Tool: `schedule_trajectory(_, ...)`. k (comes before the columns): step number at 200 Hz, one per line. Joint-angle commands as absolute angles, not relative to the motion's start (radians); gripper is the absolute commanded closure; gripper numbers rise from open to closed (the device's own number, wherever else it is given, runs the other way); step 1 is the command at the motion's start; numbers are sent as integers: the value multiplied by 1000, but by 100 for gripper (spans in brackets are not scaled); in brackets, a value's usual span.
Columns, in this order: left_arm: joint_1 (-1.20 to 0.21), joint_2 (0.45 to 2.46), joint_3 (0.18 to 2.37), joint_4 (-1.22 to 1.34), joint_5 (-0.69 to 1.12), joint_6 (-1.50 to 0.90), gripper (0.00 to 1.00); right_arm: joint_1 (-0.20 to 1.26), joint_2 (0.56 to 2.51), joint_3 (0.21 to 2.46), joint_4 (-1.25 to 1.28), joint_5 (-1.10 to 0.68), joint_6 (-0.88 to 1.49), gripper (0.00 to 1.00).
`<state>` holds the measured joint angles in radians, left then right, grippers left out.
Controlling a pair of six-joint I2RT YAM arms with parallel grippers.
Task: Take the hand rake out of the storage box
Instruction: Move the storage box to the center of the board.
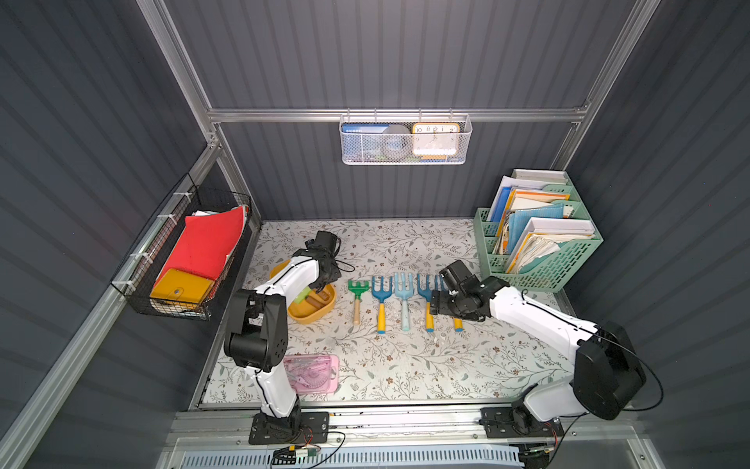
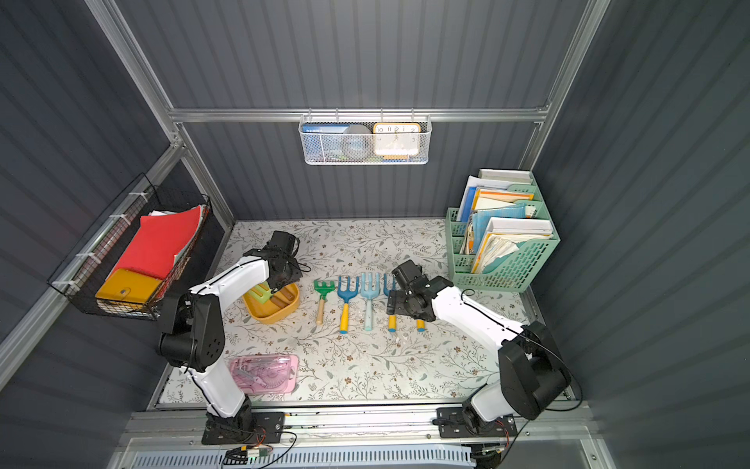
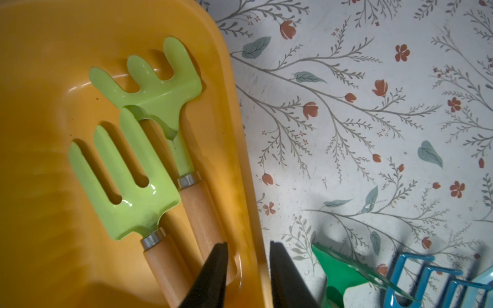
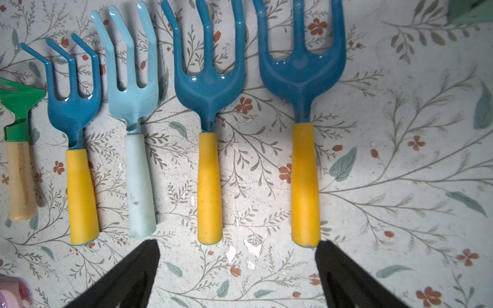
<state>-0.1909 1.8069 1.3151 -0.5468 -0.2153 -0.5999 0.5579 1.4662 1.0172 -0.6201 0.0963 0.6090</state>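
Because the left claw (image 3: 248, 246), narrowly parted, is set astride the rim of the box (image 3: 234, 160), the box could be pinched instead of the rake handle (image 3: 199, 212) just inside.

The storage box (image 3: 40, 80) was mustard yellow, its hand rake (image 3: 160, 90) lime green (handle pale wood); the worktop (image 3: 373, 165) was white, patterned with grey sprigs, teal leaves and rust-red flowers.

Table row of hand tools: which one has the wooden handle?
The dark green rake, at the row's end nearest the yellow storage box. The other four are blue, with yellow or pale blue handles.
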Motion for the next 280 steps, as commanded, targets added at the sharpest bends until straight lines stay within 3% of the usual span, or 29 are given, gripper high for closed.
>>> schedule_trajectory(1, -187, 1816, 1311, -545, -212, -577, 68, 557, 1469, 1011, -623, 96, 609, 4)
schedule_trajectory(49, -187, 1843, 1330, -531, -194, -560, 67, 560, 1471, 1012, -624, 92, 611, 4)
schedule_trajectory(97, -187, 1889, 1325, -507, -176, -542, 79, 561, 1469, 1012, -625, 94, 609, 4)
schedule_trajectory(208, -187, 1904, 1364, -555, -220, -358, 93, 570, 1492, 1019, -613, 80, 612, 4)
schedule_trajectory(280, -120, 1936, 1401, -551, -231, -159, 94, 575, 1521, 1032, -608, 74, 614, 4)
